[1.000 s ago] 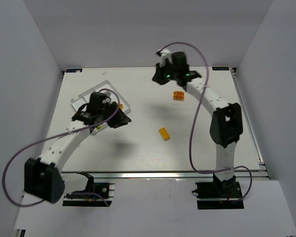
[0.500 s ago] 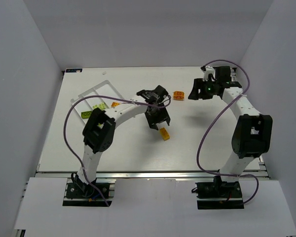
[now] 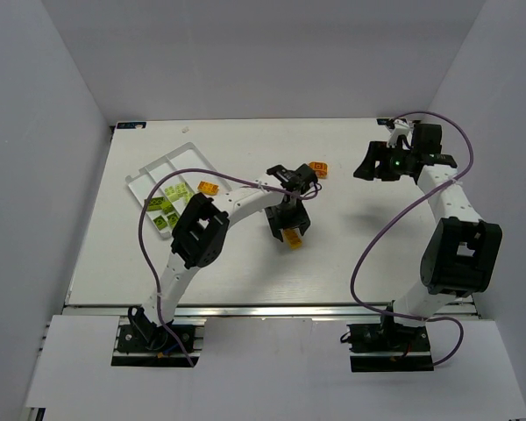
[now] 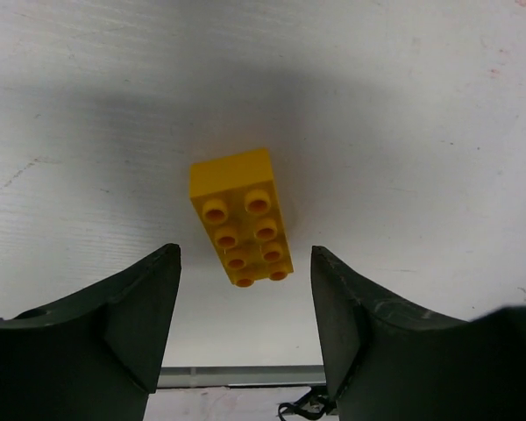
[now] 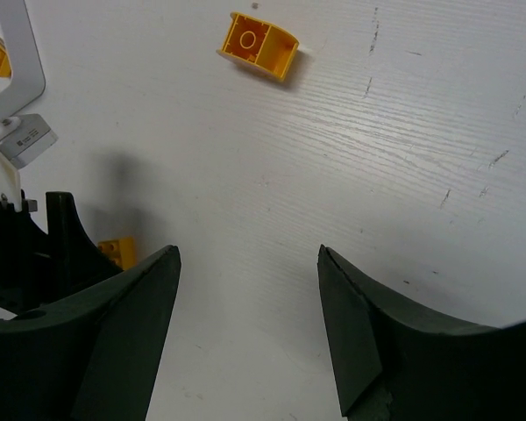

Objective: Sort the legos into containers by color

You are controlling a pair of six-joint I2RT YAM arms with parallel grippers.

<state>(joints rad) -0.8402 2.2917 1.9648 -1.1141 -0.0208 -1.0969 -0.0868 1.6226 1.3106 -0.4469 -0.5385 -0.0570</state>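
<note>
One orange lego (image 3: 292,239) lies flat on the table in mid-field. My left gripper (image 3: 287,226) hovers right over it, open. In the left wrist view the orange lego (image 4: 239,217) sits studs up just ahead of the left gripper (image 4: 245,285), touching neither finger. A second orange lego (image 3: 318,169) lies farther back; the right wrist view shows this lego (image 5: 259,44) on its side, hollow underside showing. My right gripper (image 3: 366,166) hangs open and empty to its right. The white tray (image 3: 158,163) of containers at back left holds several lime legos (image 3: 164,209) and one orange lego (image 3: 208,187).
The left arm (image 3: 237,203) arches across the table from the near left. White walls enclose the table on three sides. In the right wrist view a tray corner (image 5: 22,61) and the left arm's wrist (image 5: 26,254) show at the left edge.
The left arm swung from the tray out to the middle orange lego, and its jaws opened. The right arm pulled back to the right, its jaws opening too.
</note>
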